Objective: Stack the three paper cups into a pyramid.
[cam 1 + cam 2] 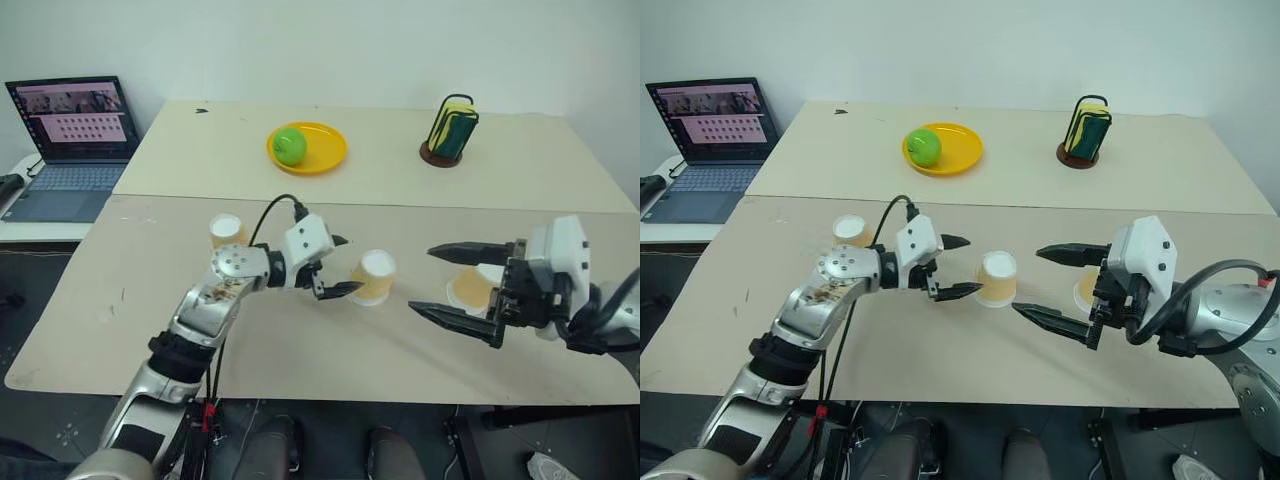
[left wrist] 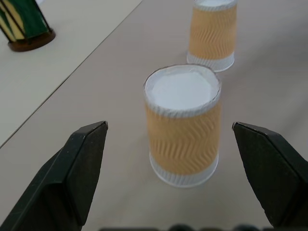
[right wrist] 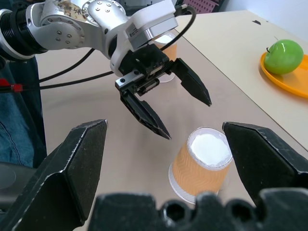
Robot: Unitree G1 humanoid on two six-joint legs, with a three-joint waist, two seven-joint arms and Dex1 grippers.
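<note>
Orange-sided with a white base turned up, the middle cup [image 1: 376,277] stands upside down on the tan table [image 1: 300,350], and it serves as the landmark for the rest. The left hand [image 1: 335,266] sits just beside it on the laptop side, fingers spread wide and holding nothing, its tips level with the cup's wall but apart from it. In the left wrist view the cup stands upright between the two black fingers [image 2: 72,168] with bare table on both sides, its long axis vertical, square to the line the hand points along.

A second cup [image 1: 227,231] stands behind the left arm, farther from the middle cup toward the laptop [image 1: 70,145]. The third cup [image 1: 475,287] lies on the opposite side of the middle cup, near it, and sits under the wide-open, empty fingers of the right hand [image 1: 455,282]; whether they touch it I cannot tell.

No cup yet rests on another, so the pyramid is not begun. Judging by position, the left hand is nearer the middle cup and the right hand nearer the third, and the middle cup lies ahead of both hands.
</note>
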